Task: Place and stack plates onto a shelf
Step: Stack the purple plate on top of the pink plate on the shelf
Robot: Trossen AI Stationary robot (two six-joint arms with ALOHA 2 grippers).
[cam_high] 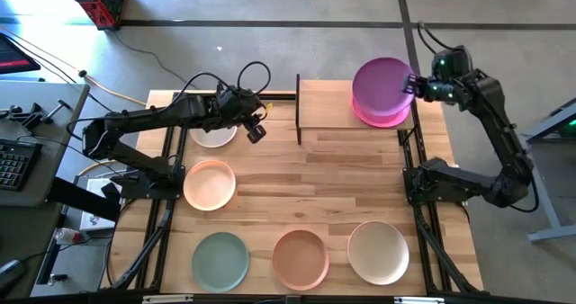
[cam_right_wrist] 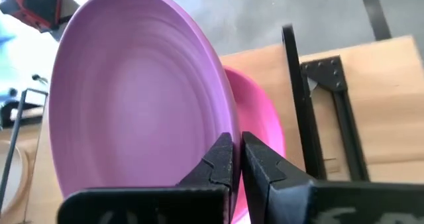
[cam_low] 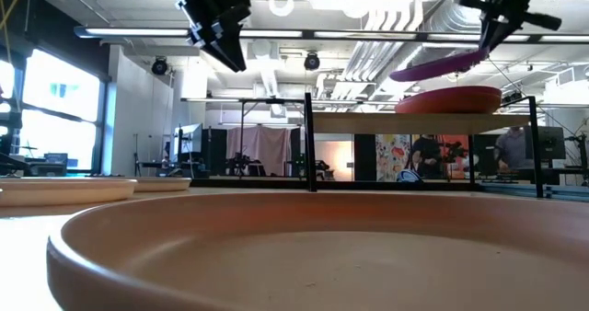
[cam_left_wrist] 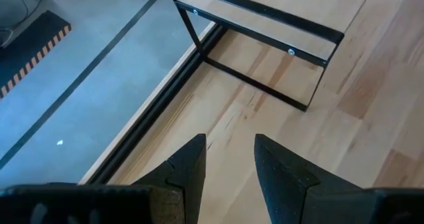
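Right gripper (cam_right_wrist: 237, 159): clamped on the rim of the purple plate (cam_high: 382, 84), which is held tilted just above the magenta plate (cam_high: 376, 115) on the shelf (cam_high: 324, 106).

Left gripper (cam_left_wrist: 228, 161): parted, nothing held, raised beside the shelf's other end, above an off-white plate (cam_high: 214, 135) on the desk (cam_high: 315, 174).

Step judged: stacking purple on magenta. Next called for: levelling, lowering onto the magenta plate, release.

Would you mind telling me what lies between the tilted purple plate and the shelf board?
The magenta plate lies flat on the shelf, directly under the purple plate that the right gripper grips by its rim; the low view shows this best.
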